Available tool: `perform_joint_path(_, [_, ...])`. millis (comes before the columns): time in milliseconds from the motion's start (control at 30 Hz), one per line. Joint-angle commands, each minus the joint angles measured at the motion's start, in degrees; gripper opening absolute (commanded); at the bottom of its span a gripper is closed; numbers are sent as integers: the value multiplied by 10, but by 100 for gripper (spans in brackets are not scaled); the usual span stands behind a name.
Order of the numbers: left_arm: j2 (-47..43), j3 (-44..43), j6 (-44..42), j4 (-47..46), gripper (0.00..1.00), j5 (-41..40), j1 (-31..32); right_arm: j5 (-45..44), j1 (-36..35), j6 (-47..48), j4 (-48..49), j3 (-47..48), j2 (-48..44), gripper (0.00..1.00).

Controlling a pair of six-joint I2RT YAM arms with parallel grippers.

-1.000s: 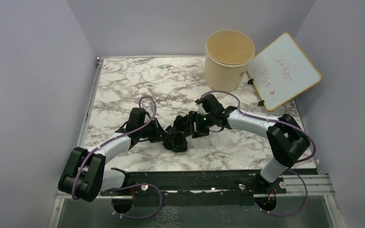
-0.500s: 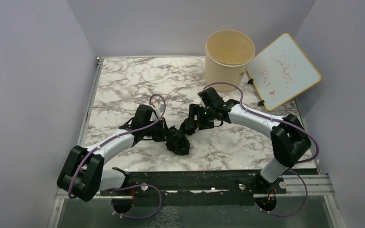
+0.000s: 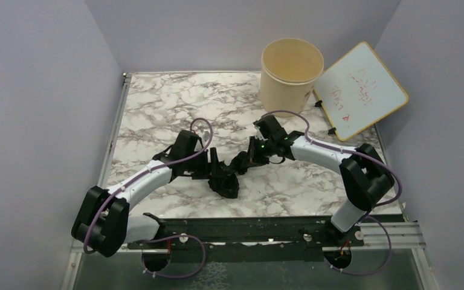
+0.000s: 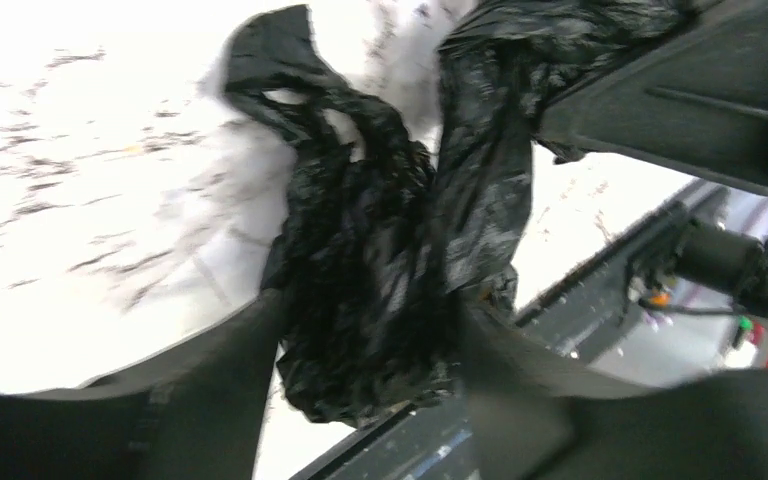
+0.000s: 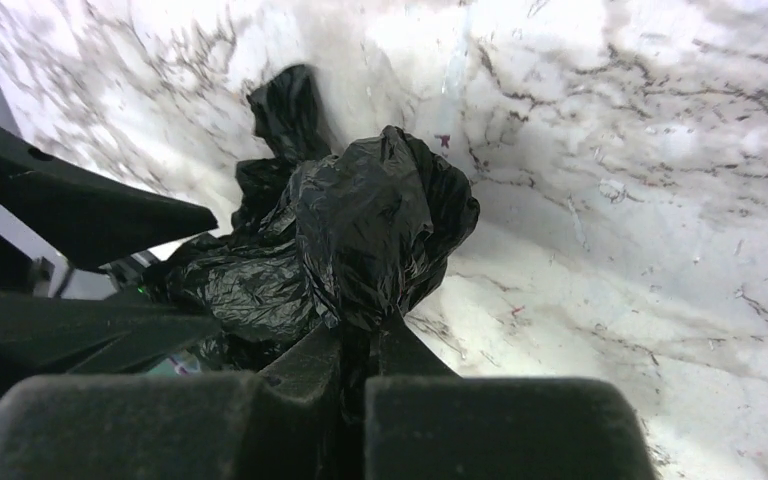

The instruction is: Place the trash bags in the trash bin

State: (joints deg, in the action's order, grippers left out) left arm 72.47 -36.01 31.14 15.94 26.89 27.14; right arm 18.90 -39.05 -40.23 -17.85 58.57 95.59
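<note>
Right gripper (image 5: pixel 358 335) — pinched shut on crumpled trash bags (image 5: pixel 360 230) | left gripper (image 4: pixel 370 310) — jaws apart, bag bulk between them (marble tabletop (image 3: pixel 169 103) beneath) | trash bin (image 3: pixel 292 72) well apart

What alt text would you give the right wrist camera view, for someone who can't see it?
The right tool, shut, pinches a crumpled glossy black trash bag, seen close up, with a white marbled table behind it.

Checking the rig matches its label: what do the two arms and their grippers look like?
Both the left arm and right arm have white curved links with bulky black joints. A thin purple cable loops along each. The left gripper and right gripper have matte black, wedge-shaped fingers. A green light glows near the right wrist.
</note>
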Motion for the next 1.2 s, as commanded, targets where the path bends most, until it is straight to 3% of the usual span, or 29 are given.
perform_joint_path(0, [-69, -20, 29, 68, 79, -139, 2, -10, 11, -64, 44, -12, -19, 0])
perform_joint_path(67, [-104, -20, 43, 73, 97, -160, 1, -40, 17, -89, 36, -23, -29, 0])
perform_joint_path(100, [-118, -19, 52, 76, 99, -167, 1, -57, 23, -101, 30, -30, -37, 0])
perform_joint_path(267, [-162, 16, 96, 56, 99, -146, 2, -61, 101, -183, 62, -117, -88, 1])
perform_joint_path(333, [-178, 45, 113, 1, 99, -112, 3, -32, 113, -171, 94, -137, -95, 0])
perform_joint_path(433, [-175, 72, 160, -86, 99, -78, 8, -3, 113, -136, 65, -129, -87, 0])
perform_joint_path(667, [-88, 10, 165, -98, 99, -122, 83, -7, 113, -164, 62, -199, -150, 0])
perform_joint_path(1033, [-76, 53, 143, -117, 99, -179, 184, -59, 114, -183, 12, -199, -164, 1])
perform_joint_path(1100, [-68, 62, 129, -124, 96, -201, 190, -51, 113, -181, 18, -200, -161, 1])
perform_joint_path(1167, [-45, 71, 93, -135, 76, -229, 199, -33, 114, -177, 35, -200, -157, 0])
